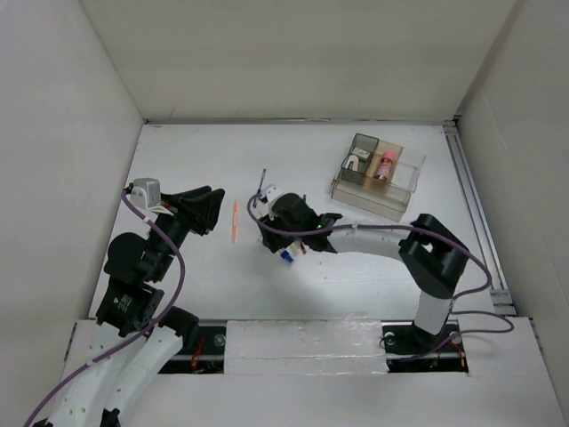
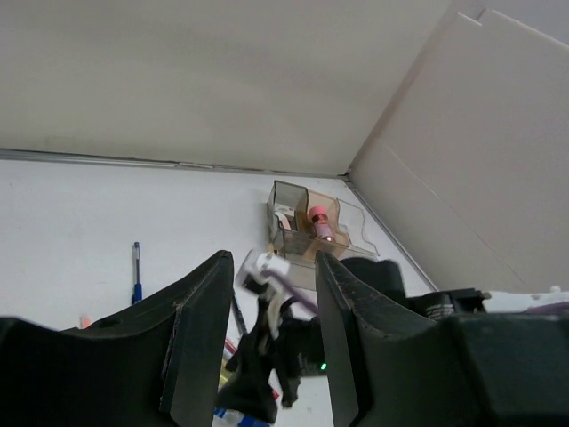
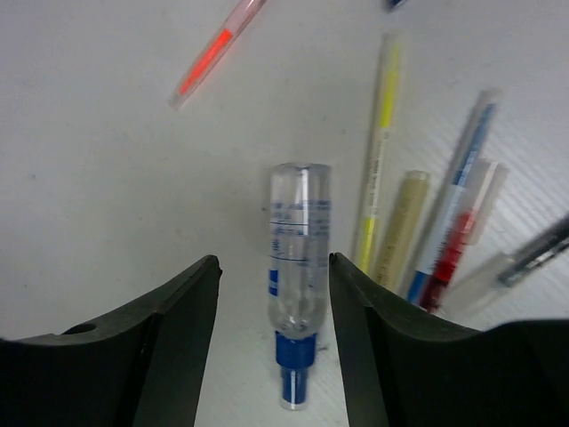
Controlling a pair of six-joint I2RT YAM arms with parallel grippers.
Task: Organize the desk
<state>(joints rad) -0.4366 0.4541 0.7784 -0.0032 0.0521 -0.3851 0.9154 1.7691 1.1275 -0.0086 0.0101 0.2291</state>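
Note:
The white desk (image 1: 382, 258) carries a clear small bottle with a blue cap (image 3: 299, 267), lying flat; in the top view it shows under the right wrist (image 1: 285, 255). My right gripper (image 3: 274, 334) is open just above it, fingers either side, not touching. Several pens lie beside it: a yellow one (image 3: 378, 160), a beige one (image 3: 397, 229), a blue-and-clear one (image 3: 453, 205) and a red one (image 3: 453, 258). An orange pen (image 1: 235, 221) lies apart to the left. A blue pen (image 2: 136, 274) lies farther back. My left gripper (image 1: 206, 212) is open and empty, held above the desk's left side.
A clear compartmented tray (image 1: 377, 174) stands at the back right, holding a pink item (image 1: 385, 165) and a white item (image 1: 356, 164). White panels wall the desk. A metal rail (image 1: 473, 213) runs along the right edge.

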